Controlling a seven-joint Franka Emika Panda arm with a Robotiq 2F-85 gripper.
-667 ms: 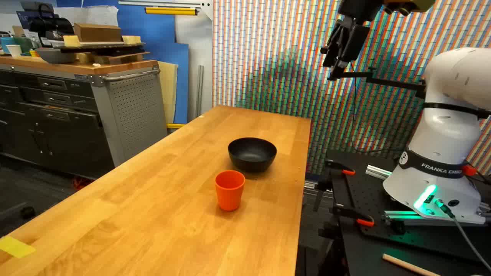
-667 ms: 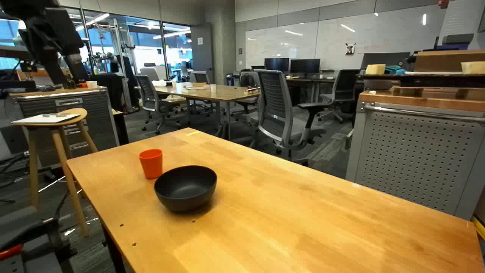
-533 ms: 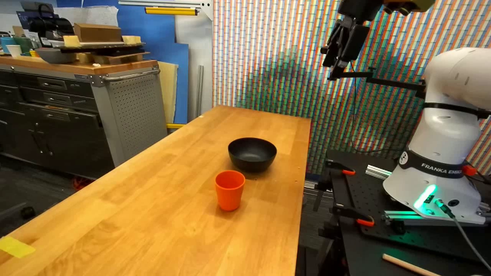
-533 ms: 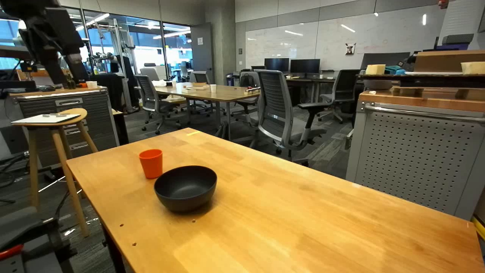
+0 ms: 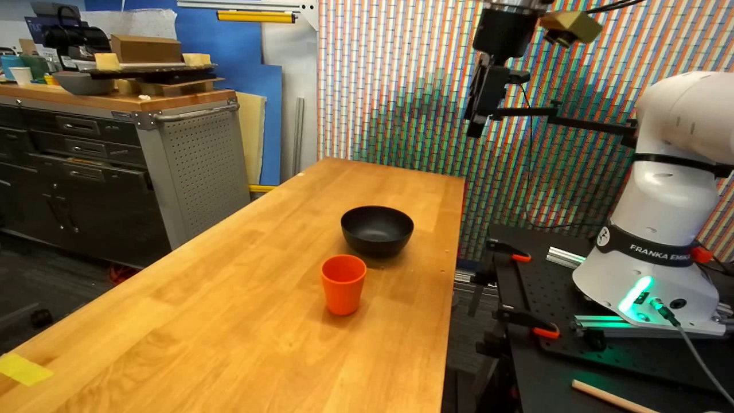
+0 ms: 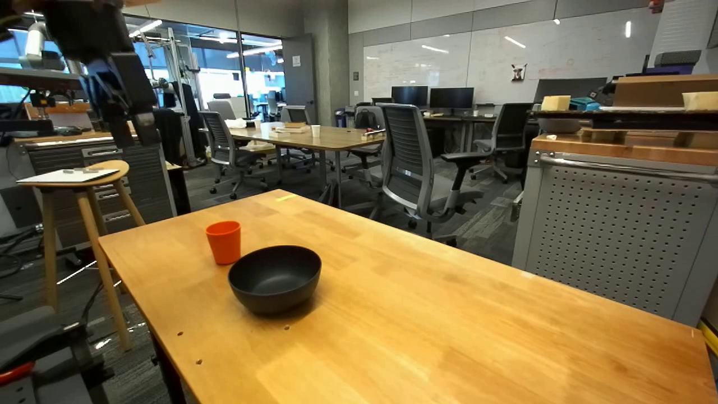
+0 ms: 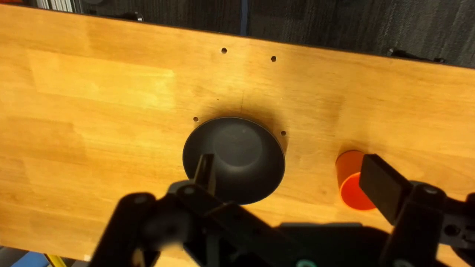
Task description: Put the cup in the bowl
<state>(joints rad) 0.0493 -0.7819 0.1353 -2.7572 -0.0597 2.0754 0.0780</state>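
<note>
Lettering: FRANKA EMIKA in pale capitals on the black band (image 5: pixel 651 248) round the white robot base (image 5: pixel 668 198). Behind the clutter on the cabinet (image 5: pixel 203 158), a dark panel (image 5: pixel 35 27) with a few pale letters, cut short by what stands in front. Page (image 6: pixel 296 60) on the grey door (image 6: pixel 303 84), too small for me to read; whiteboard (image 6: pixel 420 64) marks too faint.

Table (image 5: pixel 258 344): orange cup (image 5: pixel 343 292) upright on the wood, just outside the black bowl (image 5: pixel 377 232). It stands between the bowl and the short edge that runs to the corner marked with yellow tape (image 5: pixel 24 369). Both lie nearer the robot-side long edge than the cabinet-side one.

Claw (image 7: pixel 291 178) up in the air, well above the table. Wrist view: its fingers spread wide, a fingertip hiding part of the cup's mouth. In an exterior view the claw (image 5: pixel 473 123) is side-on, fingers overlapping, gap not readable.

In an exterior view the cup (image 6: pixel 223 242) all but meets the bowl; from the wrist, bare wood shows between. The wrist view also gives the bowl's round floor and four small holes (image 7: pixel 223 50), two close by its rim. Stool (image 6: pixel 115 168) with a sheet (image 6: pixel 67 175) on it, past the corner where the short and robot-side edges meet: an exterior view only. Wooden stick (image 5: pixel 608 396) by the robot base likewise.
</note>
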